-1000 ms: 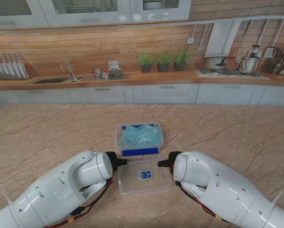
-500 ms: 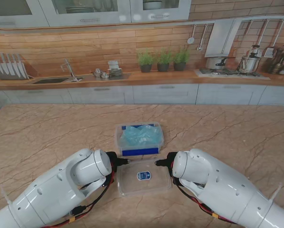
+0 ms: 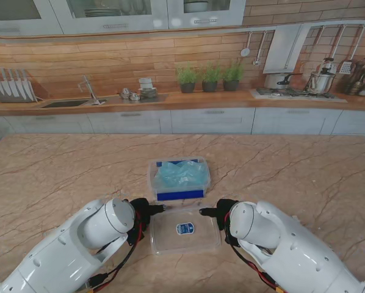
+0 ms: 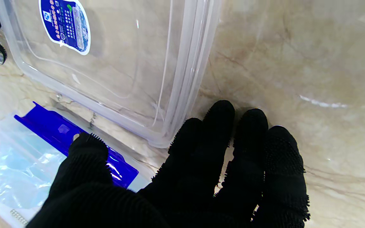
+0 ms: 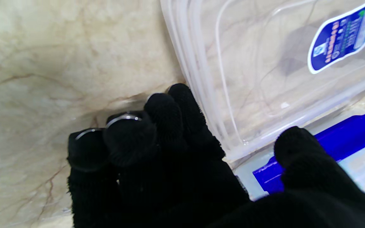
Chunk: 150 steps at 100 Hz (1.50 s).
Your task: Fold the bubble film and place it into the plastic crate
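The clear plastic crate (image 3: pixel 153 173) stands at the table's middle with the pale blue bubble film (image 3: pixel 179 173) bunched inside it and a blue clasp (image 3: pixel 180 195) on its near side. Its transparent lid (image 3: pixel 185 239) with a blue label lies flat just nearer to me. My left hand (image 3: pixel 147 210) rests at the lid's far left corner, fingers (image 4: pixel 217 133) spread on the table beside the lid (image 4: pixel 122 63), thumb over the clasp (image 4: pixel 52 129); it holds nothing. My right hand (image 3: pixel 214 211) sits at the lid's far right corner, fingers (image 5: pixel 169 117) loosely curled against the lid's (image 5: pixel 265 63) edge, holding nothing.
The marble table (image 3: pixel 304 177) spreads wide on both sides of the crate. Far behind it runs a kitchen counter (image 3: pixel 170 101) with a sink, potted herbs and a stove. My two white forearms fill the near corners of the stand view.
Both wrists have turned a little, while the hands have barely moved. The lid has shifted slightly nearer to me. The crate and film have not moved.
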Each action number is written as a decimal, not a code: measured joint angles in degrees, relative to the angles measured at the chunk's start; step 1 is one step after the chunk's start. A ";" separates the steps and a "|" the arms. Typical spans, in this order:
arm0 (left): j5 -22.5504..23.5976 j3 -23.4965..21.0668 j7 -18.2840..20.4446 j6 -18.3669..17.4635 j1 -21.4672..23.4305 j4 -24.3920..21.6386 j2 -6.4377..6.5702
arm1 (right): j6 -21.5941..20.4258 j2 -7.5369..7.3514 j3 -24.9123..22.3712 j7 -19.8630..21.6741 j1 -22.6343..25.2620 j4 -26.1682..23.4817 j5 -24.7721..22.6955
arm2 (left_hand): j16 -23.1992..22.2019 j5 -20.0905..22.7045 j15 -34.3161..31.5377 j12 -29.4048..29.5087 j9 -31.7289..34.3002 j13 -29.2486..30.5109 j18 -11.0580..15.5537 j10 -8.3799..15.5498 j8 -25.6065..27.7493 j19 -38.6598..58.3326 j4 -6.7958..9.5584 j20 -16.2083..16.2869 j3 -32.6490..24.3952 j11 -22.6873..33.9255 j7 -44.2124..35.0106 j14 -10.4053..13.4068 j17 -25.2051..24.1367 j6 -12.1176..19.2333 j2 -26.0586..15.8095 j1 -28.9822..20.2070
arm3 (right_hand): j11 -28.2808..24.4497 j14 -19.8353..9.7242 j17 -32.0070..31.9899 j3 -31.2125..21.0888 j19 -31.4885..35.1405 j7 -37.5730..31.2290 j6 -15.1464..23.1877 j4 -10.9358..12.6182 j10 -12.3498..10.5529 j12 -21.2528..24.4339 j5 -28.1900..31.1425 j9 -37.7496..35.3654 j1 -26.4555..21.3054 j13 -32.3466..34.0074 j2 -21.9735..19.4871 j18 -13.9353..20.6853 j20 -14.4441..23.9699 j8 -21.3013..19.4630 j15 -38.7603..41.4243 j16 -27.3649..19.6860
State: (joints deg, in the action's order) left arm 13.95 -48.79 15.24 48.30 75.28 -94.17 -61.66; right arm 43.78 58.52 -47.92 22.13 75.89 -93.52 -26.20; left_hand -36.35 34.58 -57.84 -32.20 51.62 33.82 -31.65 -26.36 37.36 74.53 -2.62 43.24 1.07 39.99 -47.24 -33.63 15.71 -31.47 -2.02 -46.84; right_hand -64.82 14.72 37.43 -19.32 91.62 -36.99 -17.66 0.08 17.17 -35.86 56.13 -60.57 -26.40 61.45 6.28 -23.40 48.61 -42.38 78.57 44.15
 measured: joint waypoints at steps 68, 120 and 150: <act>-0.08 -5.80 -1.51 -5.41 7.94 -5.11 0.19 | -3.83 -0.75 -5.34 -0.21 5.47 -4.81 -1.86 | 0.55 0.59 6.19 4.42 0.64 0.10 1.01 -3.17 -1.36 -0.64 0.00 -1.18 0.00 -4.84 2.23 1.08 -0.23 -3.32 0.00 -0.75 | 0.02 0.67 0.00 0.56 0.13 0.63 -1.36 0.00 0.91 -0.03 -0.01 0.04 -0.02 0.00 0.00 -0.95 0.45 0.23 0.63 0.00; -0.33 -9.18 -4.36 -8.86 11.57 -7.52 -0.42 | -5.28 -0.66 -7.32 -0.97 7.18 -6.20 -1.83 | 2.98 0.61 10.49 4.52 0.65 0.05 1.30 -4.01 -1.39 -0.66 0.00 -1.21 0.00 -4.93 2.24 1.14 -0.45 -4.01 0.00 -0.75 | 0.02 0.91 0.01 0.56 0.16 0.64 -1.57 0.00 1.12 -0.03 -0.01 0.04 -0.04 0.00 0.00 -1.43 0.59 0.24 0.67 0.00; -0.25 -10.83 -7.16 -10.77 13.33 -9.42 -0.93 | -5.84 -0.66 -8.31 -0.98 7.57 -6.88 -1.48 | 3.08 1.24 10.50 4.53 1.26 0.04 1.30 -4.51 -1.39 -0.66 0.00 -1.21 0.00 -4.93 2.24 1.04 0.16 -4.39 0.01 -1.48 | 0.06 0.95 0.01 0.56 0.16 0.90 -1.68 0.00 1.19 -0.03 -0.01 0.04 -0.04 0.00 0.00 -1.45 0.61 0.08 0.69 0.00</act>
State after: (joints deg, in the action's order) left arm 13.70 -59.61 8.08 37.54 88.61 -103.59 -62.59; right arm 37.94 57.87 -56.22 21.15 83.46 -100.40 -27.68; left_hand -33.27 35.82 -47.33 -27.68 52.88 33.86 -30.35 -30.87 35.97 73.87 -2.62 42.03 1.07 35.06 -45.00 -32.59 15.87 -35.86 -2.02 -48.32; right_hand -64.76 15.66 37.43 -18.76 91.78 -36.09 -19.34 0.08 18.36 -35.89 56.12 -60.53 -26.45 61.45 6.28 -24.85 49.22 -42.30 79.26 44.15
